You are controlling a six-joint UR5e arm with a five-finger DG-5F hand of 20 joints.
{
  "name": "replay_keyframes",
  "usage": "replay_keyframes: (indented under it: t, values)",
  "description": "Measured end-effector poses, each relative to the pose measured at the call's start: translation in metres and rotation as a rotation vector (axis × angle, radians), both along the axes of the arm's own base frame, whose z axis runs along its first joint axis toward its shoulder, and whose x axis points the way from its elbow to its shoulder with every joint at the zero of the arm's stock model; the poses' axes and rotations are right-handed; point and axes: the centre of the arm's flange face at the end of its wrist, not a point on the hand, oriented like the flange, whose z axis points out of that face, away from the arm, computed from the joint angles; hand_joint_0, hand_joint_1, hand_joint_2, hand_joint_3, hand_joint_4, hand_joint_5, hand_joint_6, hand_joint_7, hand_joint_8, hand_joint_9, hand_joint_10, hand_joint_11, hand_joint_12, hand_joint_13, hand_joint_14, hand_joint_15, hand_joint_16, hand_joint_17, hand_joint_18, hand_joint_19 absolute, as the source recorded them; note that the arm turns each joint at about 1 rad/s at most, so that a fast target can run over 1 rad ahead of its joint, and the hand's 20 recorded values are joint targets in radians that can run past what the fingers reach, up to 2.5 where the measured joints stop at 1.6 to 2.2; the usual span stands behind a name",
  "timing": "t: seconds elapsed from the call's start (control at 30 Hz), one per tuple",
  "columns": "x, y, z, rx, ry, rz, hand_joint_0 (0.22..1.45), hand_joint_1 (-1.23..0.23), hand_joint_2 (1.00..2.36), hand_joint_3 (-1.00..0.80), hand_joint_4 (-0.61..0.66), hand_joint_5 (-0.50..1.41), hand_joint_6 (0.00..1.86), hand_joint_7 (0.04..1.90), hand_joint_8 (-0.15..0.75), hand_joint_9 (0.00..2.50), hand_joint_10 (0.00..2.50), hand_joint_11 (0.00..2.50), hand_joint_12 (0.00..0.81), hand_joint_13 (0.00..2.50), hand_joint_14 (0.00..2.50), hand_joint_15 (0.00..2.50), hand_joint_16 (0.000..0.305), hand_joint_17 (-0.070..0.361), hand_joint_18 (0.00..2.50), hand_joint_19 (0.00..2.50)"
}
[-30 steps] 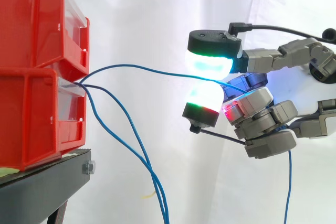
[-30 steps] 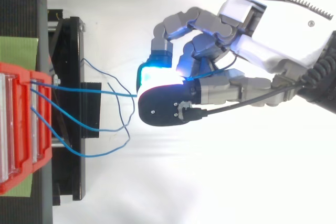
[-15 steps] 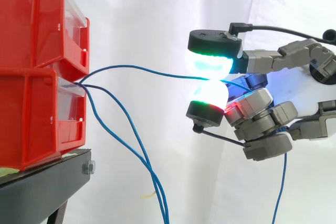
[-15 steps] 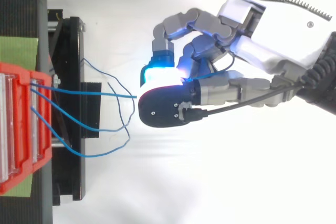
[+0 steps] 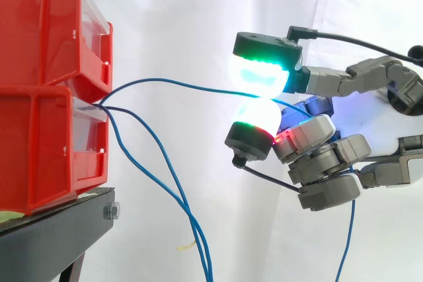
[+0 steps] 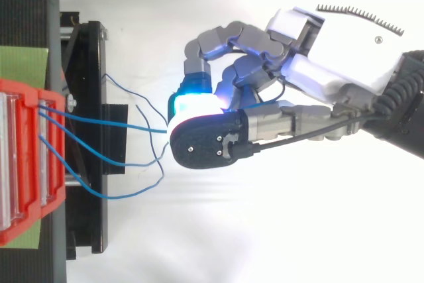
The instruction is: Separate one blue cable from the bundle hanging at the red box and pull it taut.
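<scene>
Side view: pinched one blue cable (image 5: 178, 84) between closed fingers (image 5: 261, 74), right of red box (image 5: 46, 143), stretched sideways, sagged a bit.

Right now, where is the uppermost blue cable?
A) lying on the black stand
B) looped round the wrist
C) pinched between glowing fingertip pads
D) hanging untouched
C: the blue cable runs from the red bin into the seam where the hand's pads meet.
</scene>
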Motion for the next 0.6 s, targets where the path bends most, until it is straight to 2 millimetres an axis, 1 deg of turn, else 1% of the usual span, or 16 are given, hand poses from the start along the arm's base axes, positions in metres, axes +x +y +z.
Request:
replay_keyframes:
  t: [0.17, 0.3, 0.47, 0.6]
  values:
    - [0.0001, 0.0008, -0.0003, 0.001, -0.002, -0.001, 0.77, -0.72, 1.02, -0.25, 0.24, -0.27, 0.92, 1.37, 0.276, 0.69, 0.72, 1.42, 0.334, 0.70, 1.57, 1.34, 0.033, 0.074, 0.85, 1.80]
    - [0.0001, 0.0009, -0.0003, 0.001, -0.002, -0.001, 0.74, -0.70, 1.02, -0.13, 0.22, -0.28, 0.92, 1.28, 0.278, 0.66, 0.70, 1.41, 0.334, 0.66, 1.61, 1.32, 0.031, 0.070, 0.81, 1.81]
    - [-0.0001, 0.0006, -0.0002, 0.002, -0.002, -0.005, 0.71, -0.66, 1.01, -0.04, 0.22, -0.28, 0.92, 1.18, 0.281, 0.62, 0.70, 1.42, 0.329, 0.63, 1.63, 1.31, 0.031, 0.069, 0.76, 1.81]
    - [-0.0004, 0.0002, -0.0004, 0.002, -0.001, -0.010, 0.70, -0.66, 1.01, 0.02, 0.25, -0.28, 0.92, 1.08, 0.292, 0.60, 0.75, 1.37, 0.339, 0.60, 1.69, 1.26, 0.033, 0.073, 0.76, 1.79]
